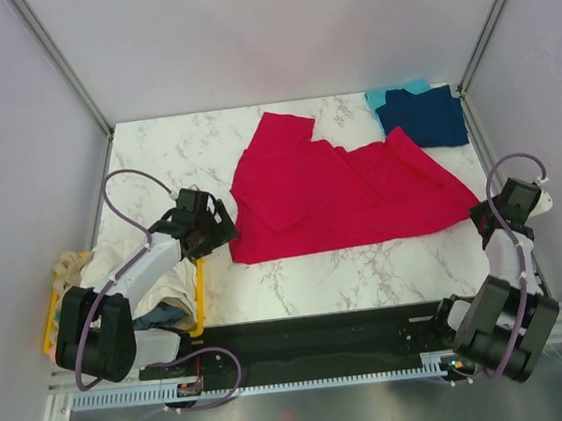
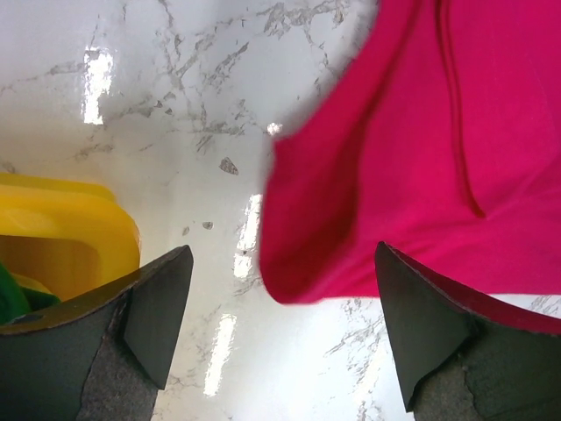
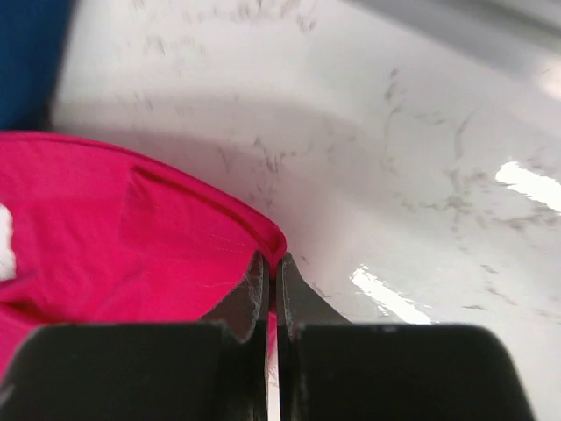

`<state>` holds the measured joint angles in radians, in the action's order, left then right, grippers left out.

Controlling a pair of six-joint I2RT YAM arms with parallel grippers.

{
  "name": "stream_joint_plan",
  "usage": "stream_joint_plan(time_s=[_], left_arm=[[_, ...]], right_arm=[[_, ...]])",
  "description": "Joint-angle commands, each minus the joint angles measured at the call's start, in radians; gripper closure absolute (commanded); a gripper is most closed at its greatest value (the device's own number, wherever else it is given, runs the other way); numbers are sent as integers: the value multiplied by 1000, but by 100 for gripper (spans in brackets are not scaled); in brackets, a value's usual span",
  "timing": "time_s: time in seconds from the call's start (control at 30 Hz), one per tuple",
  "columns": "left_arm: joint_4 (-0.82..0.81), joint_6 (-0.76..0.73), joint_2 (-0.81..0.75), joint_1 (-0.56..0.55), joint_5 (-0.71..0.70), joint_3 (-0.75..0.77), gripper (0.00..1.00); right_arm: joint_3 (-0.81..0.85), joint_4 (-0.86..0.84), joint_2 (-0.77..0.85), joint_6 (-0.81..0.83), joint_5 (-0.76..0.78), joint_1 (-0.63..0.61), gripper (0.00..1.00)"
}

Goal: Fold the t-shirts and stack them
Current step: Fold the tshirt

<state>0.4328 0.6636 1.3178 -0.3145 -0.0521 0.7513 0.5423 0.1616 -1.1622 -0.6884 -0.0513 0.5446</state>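
Centrally, a crimson t-shirt [image 1: 344,189] sprawls across the marble tabletop [image 1: 174,151].

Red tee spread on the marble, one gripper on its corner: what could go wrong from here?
The right gripper pinches only the very edge of the crimson cotton t-shirt; a pull may slip it free.
The open left gripper hovers at the shirt's other corner, close to the yellow plastic bin; it could bump that.

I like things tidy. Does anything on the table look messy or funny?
Yes. The red t-shirt lies crumpled and crooked across the marble table, one flap doubled over, not folded. The navy t-shirt in the far right corner sits neatly folded. Cream clothes bulge over the rim of the yellow bin at the left.
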Motion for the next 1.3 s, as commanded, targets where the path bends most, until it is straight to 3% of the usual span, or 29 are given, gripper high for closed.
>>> stream_joint_plan(time_s=[0.0,0.43,0.53,0.63,0.67,0.7,0.83,1.03,1.27], left_arm=[[-35,36,-22,-11,-17,-27,9],[-204,102,84,-100,3,-119,8],[-256,97,153,-106,1,-109,13],[-327,64,196,-107,47,-96,59],[-327,62,196,-109,46,-83,92],[-316,59,189,-109,46,-75,98],[-148,71,49,-107,6,-58,98],[88,149,-303,-106,-29,-108,98],[221,211,-466,-106,6,-210,98]], right_arm=[[-34,75,120,-19,70,37,100],[-71,3,-11,29,-67,38,100],[-70,-8,-27,35,-82,38,100],[-65,-10,-40,36,-88,38,100],[-62,-10,-42,35,-88,38,100],[-58,-8,-44,35,-88,38,100],[-45,-1,-34,27,-99,38,100],[-53,13,-17,23,-87,38,97],[-79,38,18,6,-117,38,80]])
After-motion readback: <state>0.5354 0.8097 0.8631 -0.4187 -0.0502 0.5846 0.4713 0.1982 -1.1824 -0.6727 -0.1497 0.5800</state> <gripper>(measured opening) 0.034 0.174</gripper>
